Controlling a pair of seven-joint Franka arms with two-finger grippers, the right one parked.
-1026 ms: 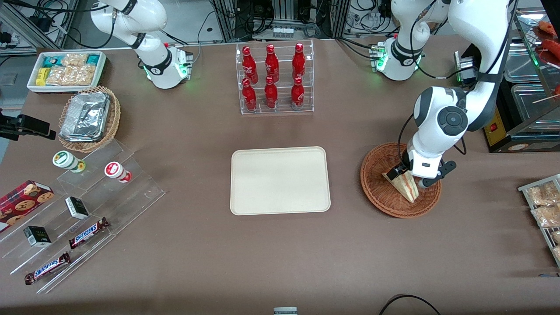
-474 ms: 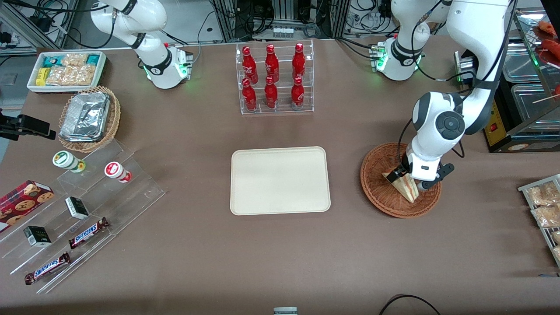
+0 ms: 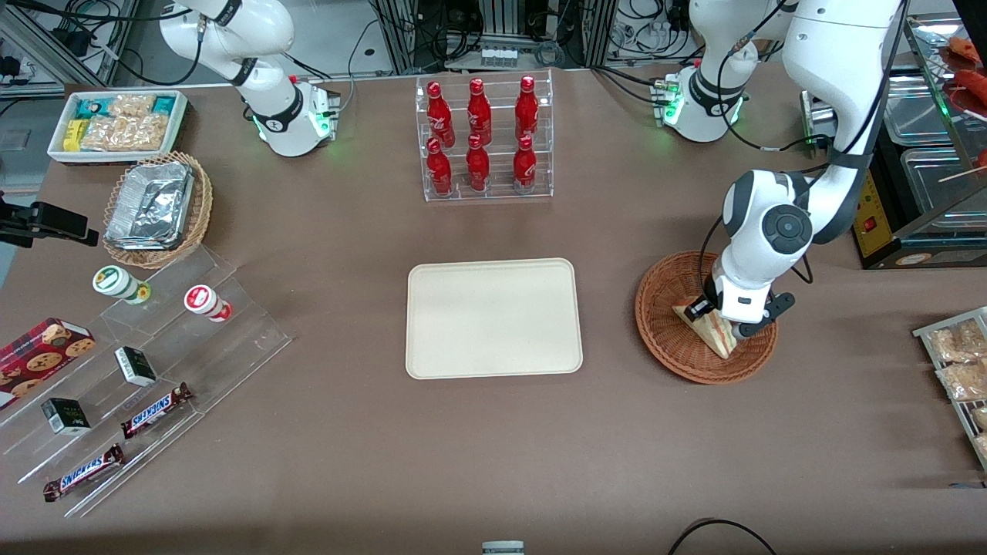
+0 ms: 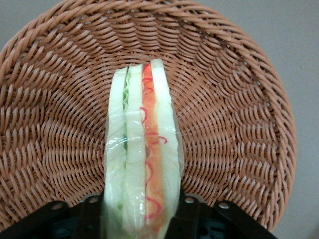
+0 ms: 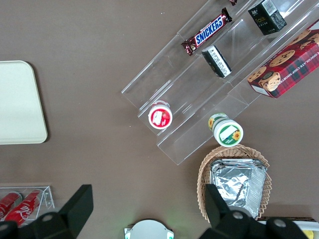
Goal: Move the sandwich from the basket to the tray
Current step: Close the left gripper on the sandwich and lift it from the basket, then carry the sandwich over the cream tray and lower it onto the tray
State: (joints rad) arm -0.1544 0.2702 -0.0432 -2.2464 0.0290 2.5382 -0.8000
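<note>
The sandwich (image 3: pixel 711 329), a triangular white-bread wedge with red and green filling, stands on edge in the round reddish-brown wicker basket (image 3: pixel 669 343) toward the working arm's end of the table. My left gripper (image 3: pixel 715 317) is down in the basket, shut on the sandwich's wide end. In the left wrist view the sandwich (image 4: pixel 144 139) sits between my black fingers (image 4: pixel 188 211), its cut edge facing the camera, with the basket (image 4: pixel 229 99) weave under it. The gripper (image 4: pixel 142 221) presses both bread faces. The cream tray (image 3: pixel 493 317) lies bare at the table's middle.
A clear rack of red bottles (image 3: pixel 482 139) stands farther from the camera than the tray. Snack packs on a rack (image 3: pixel 960 362) lie at the working arm's table edge. A foil-lined wicker basket (image 3: pixel 158 208), acrylic steps with snacks (image 3: pixel 146 362) and a white snack box (image 3: pixel 116 123) lie toward the parked arm's end.
The left arm's wrist has shifted slightly toward the tray and lowered onto the sandwich. The sandwich stays in the basket, hardly moved.
</note>
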